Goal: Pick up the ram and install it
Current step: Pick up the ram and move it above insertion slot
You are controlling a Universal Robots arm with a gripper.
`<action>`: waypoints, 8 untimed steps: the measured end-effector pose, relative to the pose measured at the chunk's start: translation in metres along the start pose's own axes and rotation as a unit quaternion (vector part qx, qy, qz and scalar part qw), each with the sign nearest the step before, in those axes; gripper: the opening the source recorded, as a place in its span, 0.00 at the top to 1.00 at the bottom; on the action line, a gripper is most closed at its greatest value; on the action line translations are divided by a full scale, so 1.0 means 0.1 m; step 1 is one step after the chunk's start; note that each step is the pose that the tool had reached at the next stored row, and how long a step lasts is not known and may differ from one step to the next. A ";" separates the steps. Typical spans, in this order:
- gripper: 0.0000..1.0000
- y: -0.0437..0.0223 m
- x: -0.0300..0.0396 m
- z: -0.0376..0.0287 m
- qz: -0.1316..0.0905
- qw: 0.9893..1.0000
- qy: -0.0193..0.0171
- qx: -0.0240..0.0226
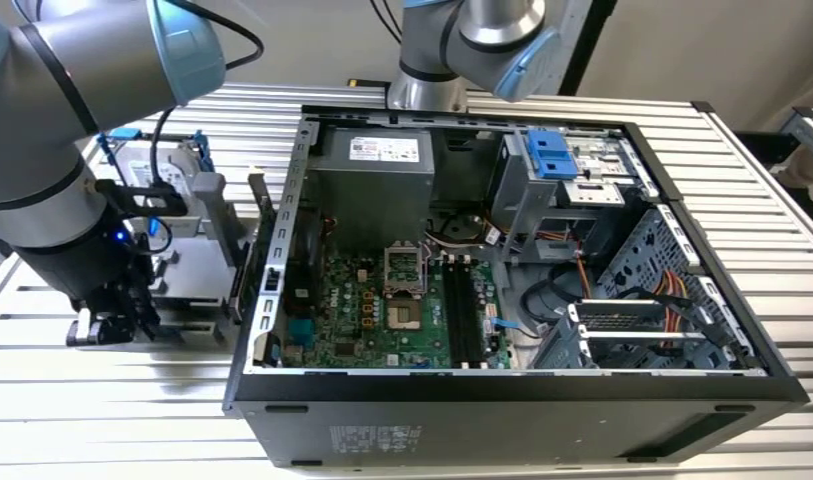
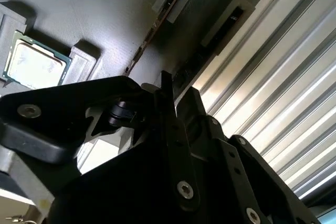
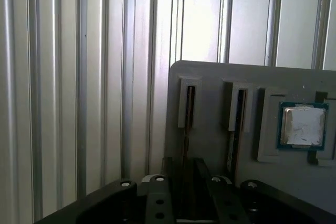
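Grey tray [image 3: 210, 85] on ribbed metal tabletop [image 3: 79, 77], lying at 9 o'clock of the open computer case [image 1: 513, 420] in the exterior view. Ram [image 3: 186, 140]: thin stick, seen edge-on in both wrist views, standing in a tray slot, in line with the black pincer [image 3: 185, 165] close over it. The pincer is released. Second stick [image 3: 233, 145]: neighbouring slot. Square silver processor chip [image 3: 302, 125]: recess just beside that.
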State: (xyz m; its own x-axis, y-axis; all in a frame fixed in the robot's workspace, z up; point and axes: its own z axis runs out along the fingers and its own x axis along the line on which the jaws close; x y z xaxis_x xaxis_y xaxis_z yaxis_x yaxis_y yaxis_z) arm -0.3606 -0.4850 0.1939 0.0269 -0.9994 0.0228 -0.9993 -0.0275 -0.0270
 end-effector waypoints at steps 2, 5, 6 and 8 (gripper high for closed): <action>0.00 0.000 0.000 0.000 0.000 1.000 0.000 0.000; 0.00 0.000 -0.015 0.001 0.000 1.000 0.000 0.000; 0.00 0.000 -0.022 0.000 0.000 1.000 0.000 0.000; 0.00 -0.001 -0.031 0.000 0.000 1.000 0.000 0.000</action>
State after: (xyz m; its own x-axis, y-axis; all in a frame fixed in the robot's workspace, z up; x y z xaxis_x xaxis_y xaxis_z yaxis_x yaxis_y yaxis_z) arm -0.3606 -0.4819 0.1938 0.0266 -0.9994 0.0227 -0.9993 -0.0272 -0.0271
